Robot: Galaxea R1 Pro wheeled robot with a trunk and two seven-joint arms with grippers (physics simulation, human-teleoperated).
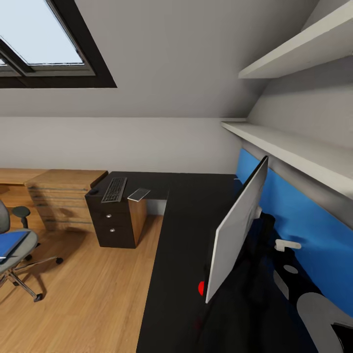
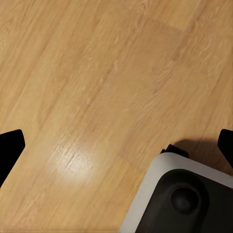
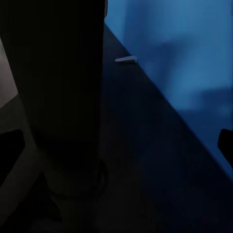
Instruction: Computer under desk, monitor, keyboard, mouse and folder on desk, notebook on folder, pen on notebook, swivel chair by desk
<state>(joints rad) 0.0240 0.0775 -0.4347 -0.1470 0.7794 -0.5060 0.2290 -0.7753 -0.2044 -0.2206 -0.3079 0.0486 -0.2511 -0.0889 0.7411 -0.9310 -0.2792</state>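
Monitor (image 1: pixel 239 226) stands edge-on on the desk (image 1: pixel 181 235), just ahead of the right gripper (image 3: pixel 121 145), spread open, empty; left gripper (image 2: pixel 116 145) likewise.

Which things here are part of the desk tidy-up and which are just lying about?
Job: monitor, keyboard, notebook, pen, folder, swivel chair, desk.
Lying about: wooden drawer chest, wall shelves, skylight.
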